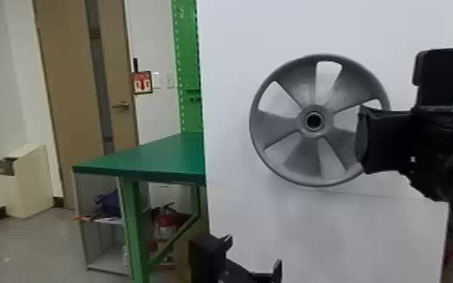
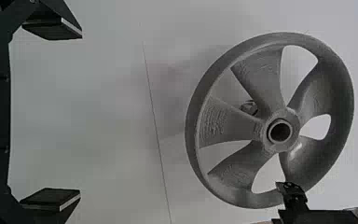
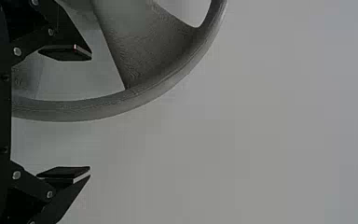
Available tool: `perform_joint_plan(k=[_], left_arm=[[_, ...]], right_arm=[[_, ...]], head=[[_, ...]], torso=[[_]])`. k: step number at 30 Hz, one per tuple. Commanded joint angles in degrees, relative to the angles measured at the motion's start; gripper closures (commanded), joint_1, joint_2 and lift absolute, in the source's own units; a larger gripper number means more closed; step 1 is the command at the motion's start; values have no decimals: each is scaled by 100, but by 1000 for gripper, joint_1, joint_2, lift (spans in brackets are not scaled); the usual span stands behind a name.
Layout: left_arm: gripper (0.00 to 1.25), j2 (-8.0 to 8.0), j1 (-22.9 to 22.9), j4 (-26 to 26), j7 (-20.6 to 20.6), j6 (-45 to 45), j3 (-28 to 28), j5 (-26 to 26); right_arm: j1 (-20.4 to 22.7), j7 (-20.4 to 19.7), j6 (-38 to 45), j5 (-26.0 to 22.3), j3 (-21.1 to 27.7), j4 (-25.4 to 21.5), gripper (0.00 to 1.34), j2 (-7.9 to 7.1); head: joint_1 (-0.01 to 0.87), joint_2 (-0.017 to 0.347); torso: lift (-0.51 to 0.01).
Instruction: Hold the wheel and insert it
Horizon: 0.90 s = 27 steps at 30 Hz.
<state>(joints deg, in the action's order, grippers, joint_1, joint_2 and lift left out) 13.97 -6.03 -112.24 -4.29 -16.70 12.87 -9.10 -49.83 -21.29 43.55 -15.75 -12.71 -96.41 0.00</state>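
- A pale cabinet [image 1: 30, 180] stands on the floor [image 1: 22, 244] at the far left of the head view.
- Next is a brown door [image 1: 67, 94] with a lever handle [image 1: 121, 105], then a red and white sign [image 1: 142, 82] on the wall.
- A green bench [image 1: 146, 156] comes next, a shelf [image 1: 107, 221] below it and a red fire extinguisher [image 1: 166, 220] under its top.
- A green pegboard [image 1: 187, 56] rises behind the bench, beside a big white panel [image 1: 233, 75].
- The left gripper [image 1: 253, 251] is low in front of the panel, its jaws well apart with nothing between them.
- The gray wheel [image 1: 306, 156] is upright in front of the panel, its round center hole facing the robot. Through a gap between spokes, the left wrist view shows a small shiny part [image 2: 249, 108], perhaps a bolt end, though it is hard to make out.
- The right gripper [image 1: 383, 141] is at the wheel's right side. Its jaws are apart; in the right wrist view the rim crosses the space between them, unclamped.
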Motion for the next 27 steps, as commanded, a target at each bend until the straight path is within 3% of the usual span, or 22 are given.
perform_joint_plan(k=[1,12,25,27], left_arm=[[90,-9,32,-9,16,0,-48,-66],[90,-9,155,-158,121,0,-329,-48],[90,-79,261,-281,192,0,-619,4],[90,-105,261,-290,192,0,-646,13]], right_arm=[[369,107,39,46,75,-458,395,5],[1248,529,-436,362,58,-906,397,5],[2276,688,-796,415,119,-1442,398,5],[2460,696,-840,415,119,-1574,398,-97]], head=[[176,345],[176,345],[176,345],[176,345]], torso=[[-488],[-488],[-488],[-488]])
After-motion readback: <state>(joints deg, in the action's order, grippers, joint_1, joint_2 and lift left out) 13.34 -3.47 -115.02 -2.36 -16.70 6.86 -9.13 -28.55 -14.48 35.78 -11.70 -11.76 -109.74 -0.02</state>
